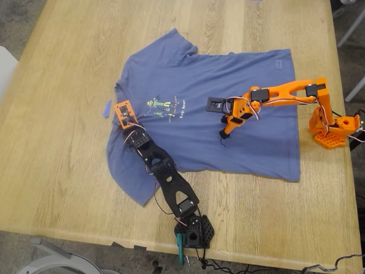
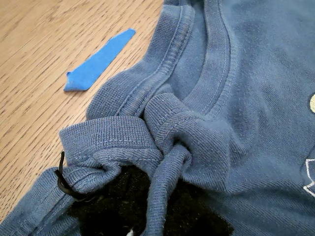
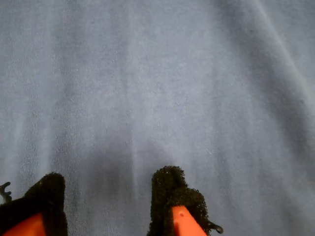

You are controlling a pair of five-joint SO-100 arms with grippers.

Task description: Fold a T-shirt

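Observation:
The slate-blue T-shirt [image 1: 228, 85] lies spread front-up on the wooden table [image 1: 57, 171], its collar toward the exterior view's left and its small chest print [image 1: 162, 105] showing. My first gripper [image 1: 124, 121], on the black arm, is shut on the bunched ribbed collar [image 2: 162, 128]; folds of it are pinched between the black pads [image 2: 123, 196]. My second gripper [image 1: 226, 133], on the orange arm, hovers low over the shirt's middle. It is open, its black-padded fingertips [image 3: 170, 189] apart over flat fabric [image 3: 157, 73], nothing between them.
A small blue tape scrap [image 1: 107, 108] [image 2: 98, 61] lies on bare wood just beside the collar. The orange arm's base [image 1: 331, 128] stands at the exterior view's right table edge, the black arm's base [image 1: 194, 228] at the near edge. Bare wood surrounds the shirt.

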